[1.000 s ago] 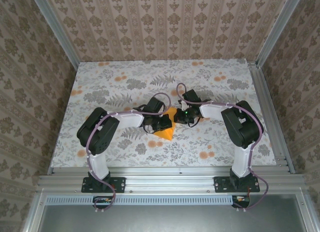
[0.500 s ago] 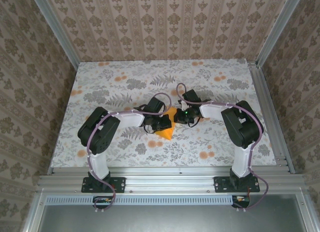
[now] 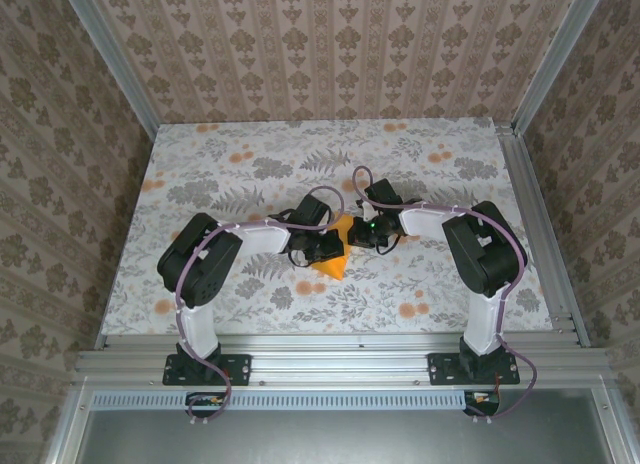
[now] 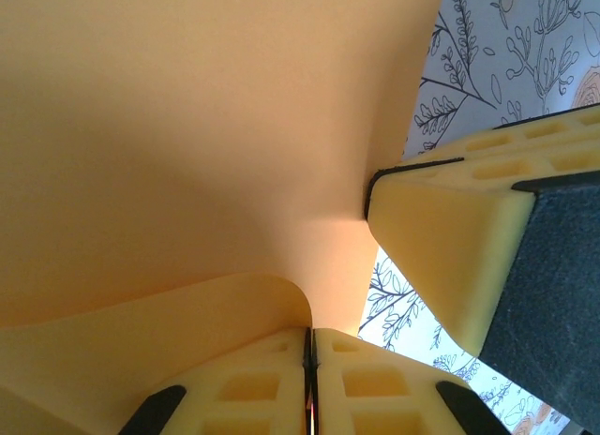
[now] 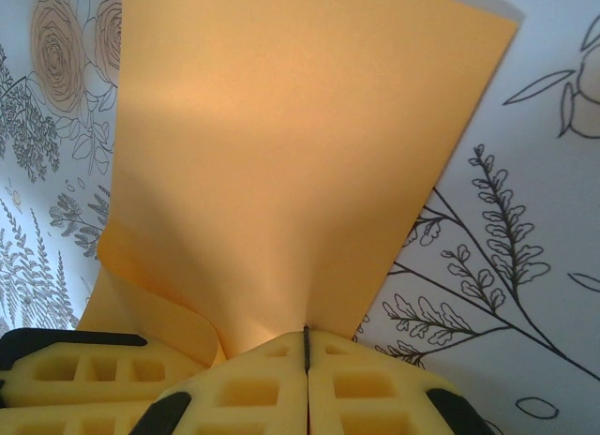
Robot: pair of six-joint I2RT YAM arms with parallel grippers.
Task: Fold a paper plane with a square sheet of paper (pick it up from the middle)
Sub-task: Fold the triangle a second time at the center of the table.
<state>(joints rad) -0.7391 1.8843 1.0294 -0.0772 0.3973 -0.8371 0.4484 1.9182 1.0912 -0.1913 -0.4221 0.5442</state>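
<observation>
Pinching the square sheet of paper (image 5: 281, 154), left end effector (image 4: 309, 346) and right end effector (image 5: 307, 346) are nearly closed.

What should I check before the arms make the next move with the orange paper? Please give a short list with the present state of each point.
1. Left fingers shut on the paper: nearly.
2. Right fingers shut on the paper: ok.
3. Gap between the two pairs of fingers: cannot tell; they sit very close together.
4. Paper without tears: ok on the parts that show.
5. Fold pressed flat: not ok; a flap curls up beside the left fingers.
6. Edges lined up: cannot tell; most of the paper is hidden from above.
</observation>
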